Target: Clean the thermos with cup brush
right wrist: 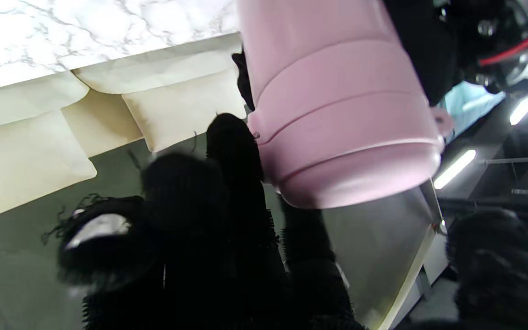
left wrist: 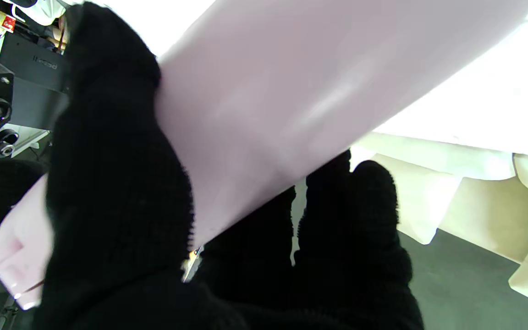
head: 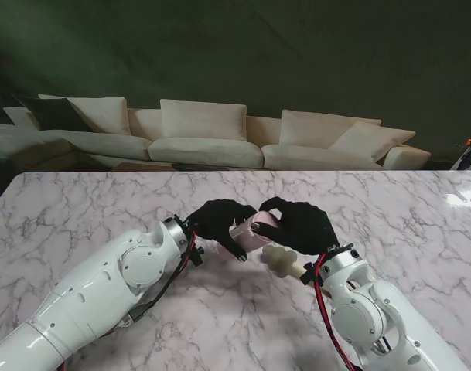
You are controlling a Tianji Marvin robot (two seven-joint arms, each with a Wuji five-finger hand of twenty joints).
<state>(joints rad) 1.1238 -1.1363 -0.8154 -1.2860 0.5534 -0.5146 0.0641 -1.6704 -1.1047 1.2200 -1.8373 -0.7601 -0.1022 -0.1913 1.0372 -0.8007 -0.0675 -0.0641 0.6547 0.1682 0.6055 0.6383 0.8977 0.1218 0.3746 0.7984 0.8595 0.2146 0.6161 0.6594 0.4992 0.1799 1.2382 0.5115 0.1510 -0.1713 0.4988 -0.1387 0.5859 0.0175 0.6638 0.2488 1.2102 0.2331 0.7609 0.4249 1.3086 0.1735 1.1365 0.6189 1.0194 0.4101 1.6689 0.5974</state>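
Observation:
A pink thermos hangs tilted above the marble table, its pink cap on. My left hand in a black glove is shut on its body, thumb on one side and fingers on the other. My right hand is at the cap end. Its fingers are spread beside the cap, one touching it, and the thumb stands apart from it. The cup brush, with a cream sponge head, lies just nearer to me than the thermos, its handle running under my right wrist.
The white marble table stretches out on both sides of the hands. A cream sofa stands beyond the table's far edge. Both forearms come in from the near corners.

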